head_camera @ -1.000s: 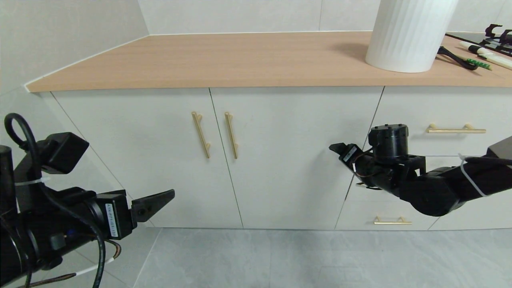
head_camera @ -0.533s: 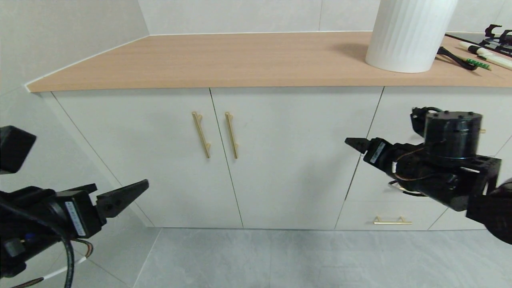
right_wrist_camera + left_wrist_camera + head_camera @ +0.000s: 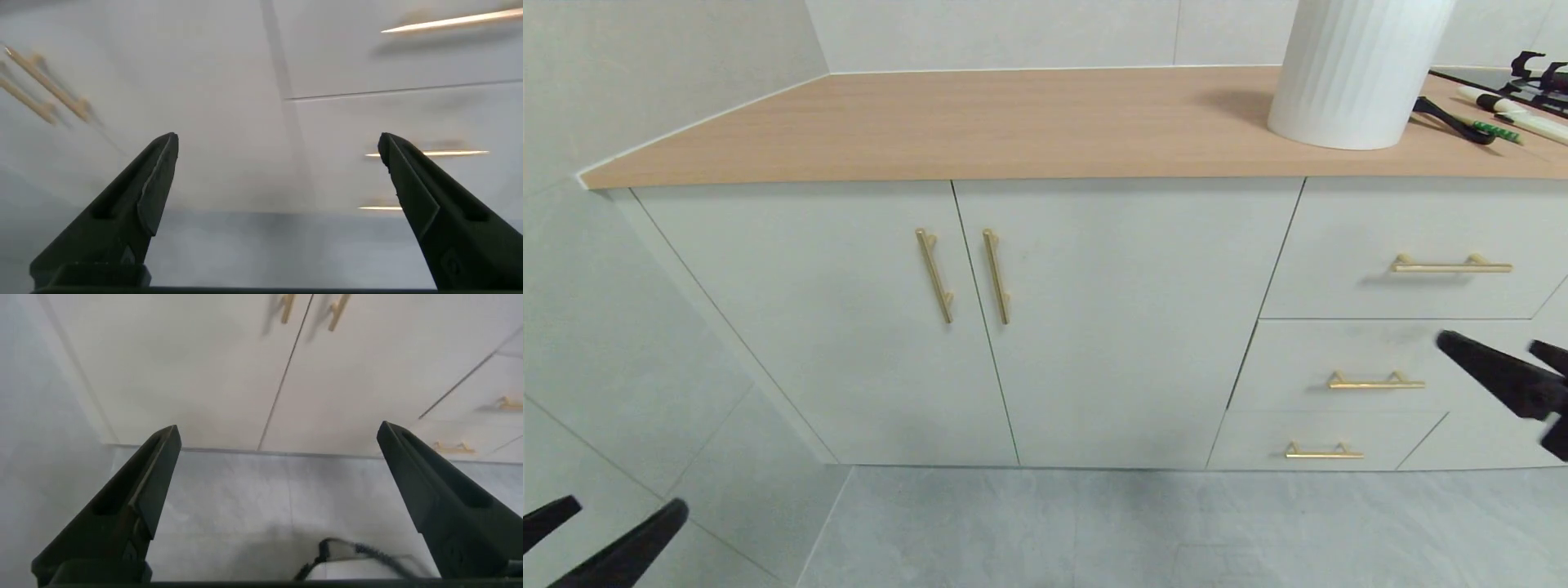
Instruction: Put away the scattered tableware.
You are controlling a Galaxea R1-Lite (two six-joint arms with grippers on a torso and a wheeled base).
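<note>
**Robot faces closed kitchen cabinets, both grippers empty, tableware untouched on the counter**

A wooden countertop [image 3: 972, 122] runs across the upper part of the head view. Below it are two pale cabinet doors [image 3: 849, 327] and, toward the robot's right, a stack of three drawers [image 3: 1339, 286] with brass bar handles. Every door and drawer is closed.

The scattered tableware [image 3: 1454, 120] lies at the far right end of the countertop. It includes a black utensil, a slim green-patterned piece and a pale one beyond, all lying loose at angles. Just beside them stands a tall white ribbed container [image 3: 1356, 73], upright. It looks like the likely holder for them, though the drawers beneath could serve as well.

The left gripper [image 3: 627, 506] sits low on the robot's left, over the grey tiled floor [image 3: 1094, 531]. Its jaws are spread wide with nothing between them. The right gripper [image 3: 1488, 341] hangs in front of the middle drawer, also spread wide and empty.

Both grippers are below the counter edge and well apart from the tableware, so no pickup appears to have begun. The wide jaws suit a ready pose, with nothing to hold and room to close on a slim handle. The right arm is nearer the tableware and seems the natural one to reach for it. It would first have to rise above the counter edge.
</note>
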